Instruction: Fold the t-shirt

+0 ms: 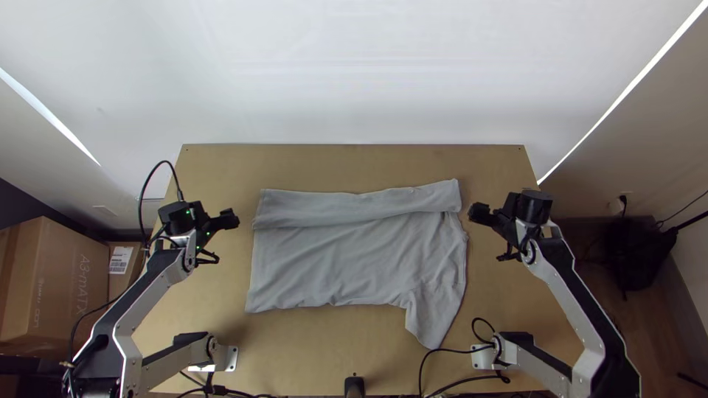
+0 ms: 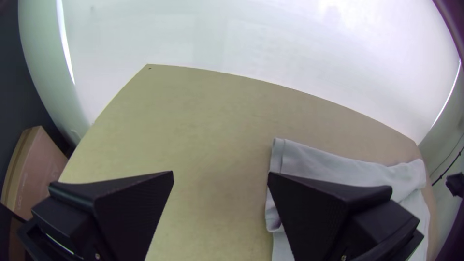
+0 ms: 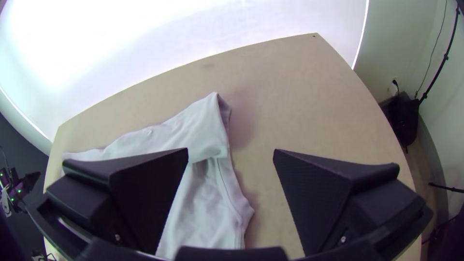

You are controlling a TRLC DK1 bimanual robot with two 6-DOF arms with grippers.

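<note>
1. At the left side of the wooden table [image 1: 501,302], the left gripper [image 1: 230,219] is poised with its black fingers [image 2: 133,208] spread wide — tabletop visible through the gap, nothing pinched. The pair stands apart from the cloth.

2. Across the table on the right, the right gripper [image 1: 476,214] likewise shows a broad gap between its fingers [image 3: 316,198], with no fabric caught in it. It is just beside the far right part of the garment.

3. Between the two arms lies the grey t-shirt [image 1: 332,258], spread over the middle of the table. Its far portion is turned over toward the near side, forming a long folded band [image 1: 354,206] that runs from left to right.

4. On the near right, a sleeve [image 1: 431,320] juts toward the near edge of the table. The left edge of the fabric runs fairly straight, and shallow wrinkles cross the body.

5. Beyond the table's left edge stands a large cardboard box [image 1: 55,280], with a smaller carton [image 1: 122,269] bearing a white label next to it — the contents of both are hidden.

6. Off the right side of the table, a black bag-like object [image 1: 640,254] sits on the floor near the wall; what it may contain cannot be made out.
</note>
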